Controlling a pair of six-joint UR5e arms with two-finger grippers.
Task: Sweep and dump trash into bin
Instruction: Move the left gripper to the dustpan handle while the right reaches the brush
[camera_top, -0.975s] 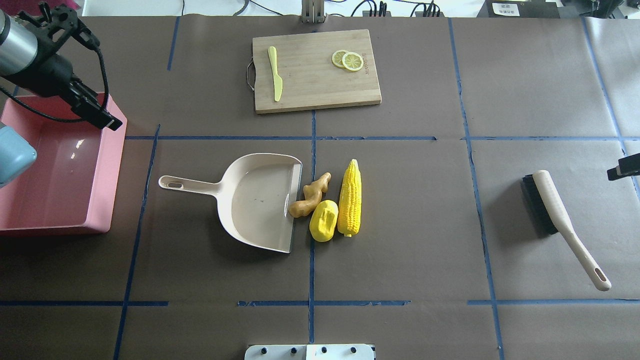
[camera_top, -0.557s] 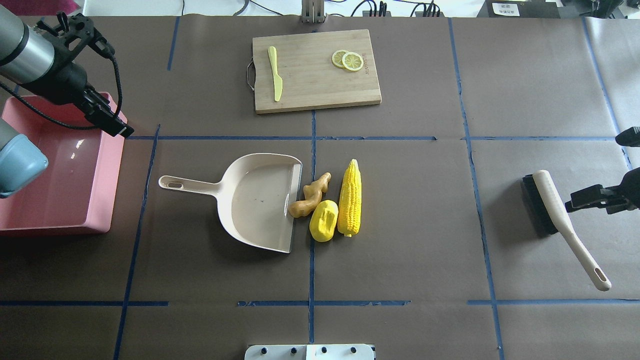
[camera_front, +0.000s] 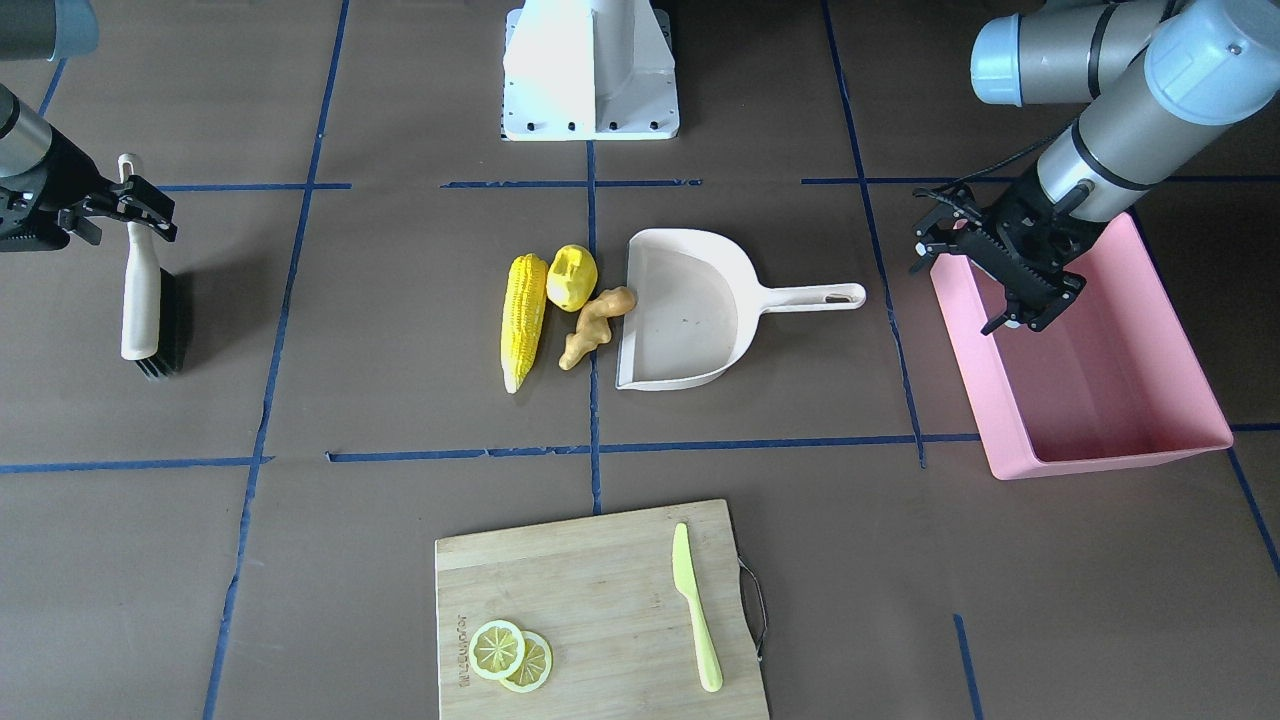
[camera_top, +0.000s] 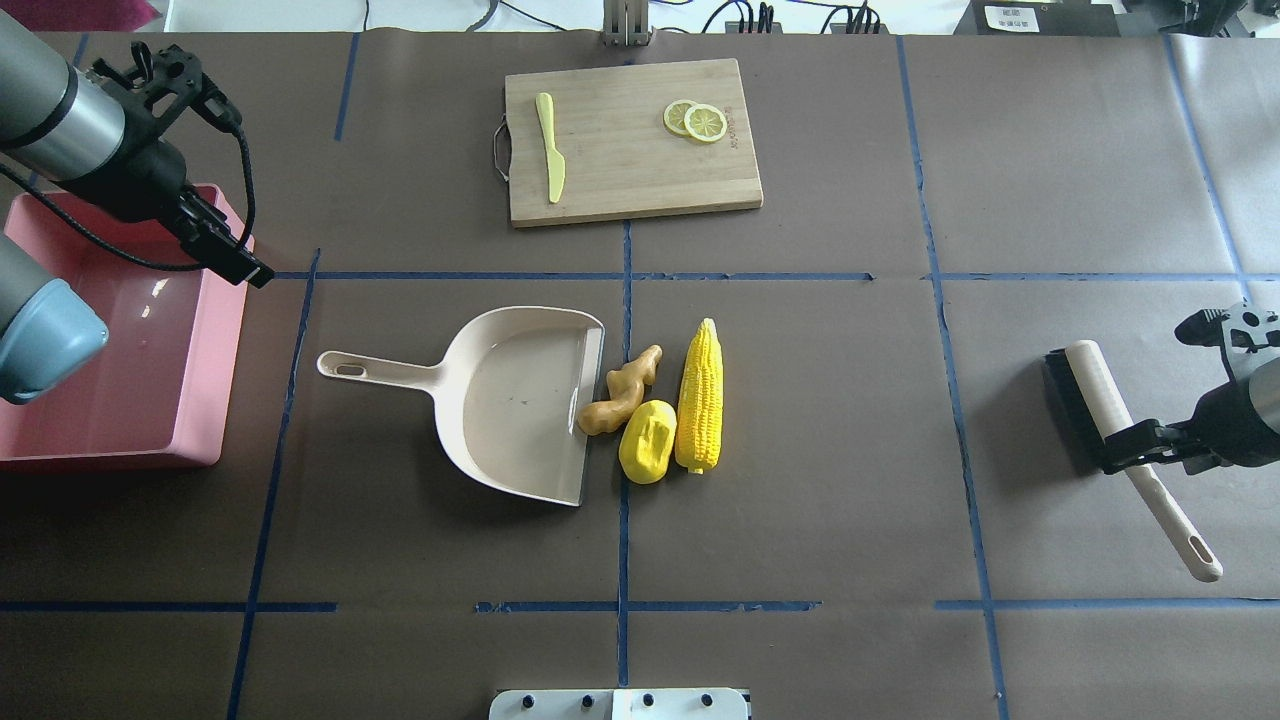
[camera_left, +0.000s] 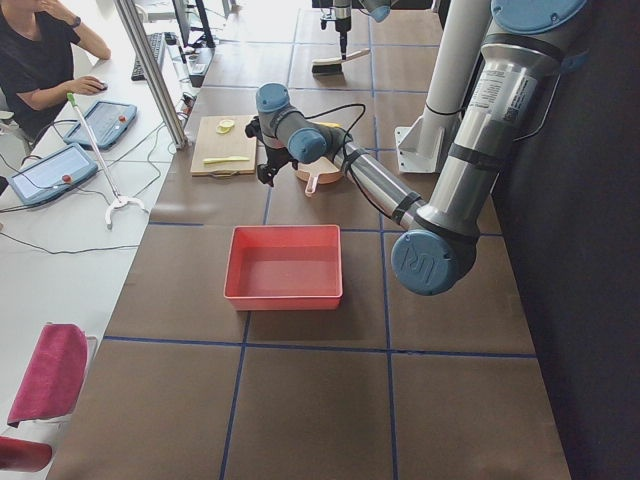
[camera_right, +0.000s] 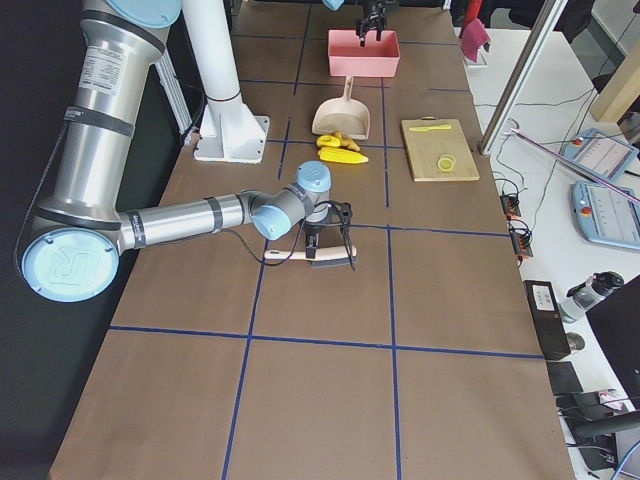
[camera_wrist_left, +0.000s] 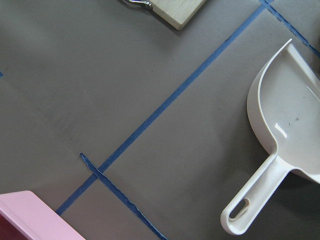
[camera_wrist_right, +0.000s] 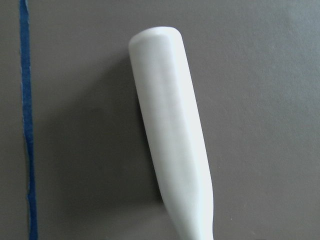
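The trash lies mid-table: a corn cob (camera_top: 700, 395) (camera_front: 523, 315), a yellow potato lump (camera_top: 648, 440) (camera_front: 571, 277) and a tan ginger root (camera_top: 620, 392) (camera_front: 590, 325). All three sit at the mouth of the cream dustpan (camera_top: 520, 400) (camera_front: 680, 320) (camera_wrist_left: 285, 130); the ginger touches its lip. The pink bin (camera_top: 225, 380) (camera_front: 1100, 390) (camera_left: 285, 265) stands empty at the left. My left gripper (camera_top: 250, 272) (camera_front: 955, 295) is open and empty over the bin's inner rim. My right gripper (camera_top: 1130, 450) (camera_front: 130, 205) is open, just above the brush handle (camera_top: 1100, 400) (camera_wrist_right: 172, 145).
A wooden cutting board (camera_top: 630, 140) at the far middle holds a light green knife (camera_top: 550, 150) and lemon slices (camera_top: 695, 120). The brush's black bristles (camera_top: 1065, 400) face the table's middle. The robot base (camera_front: 590, 70) stands at the near edge.
My right arm has come in from the right edge and now hangs over the brush handle. My left gripper has shifted right along the bin's rim. The trash, dustpan and brush have not moved.
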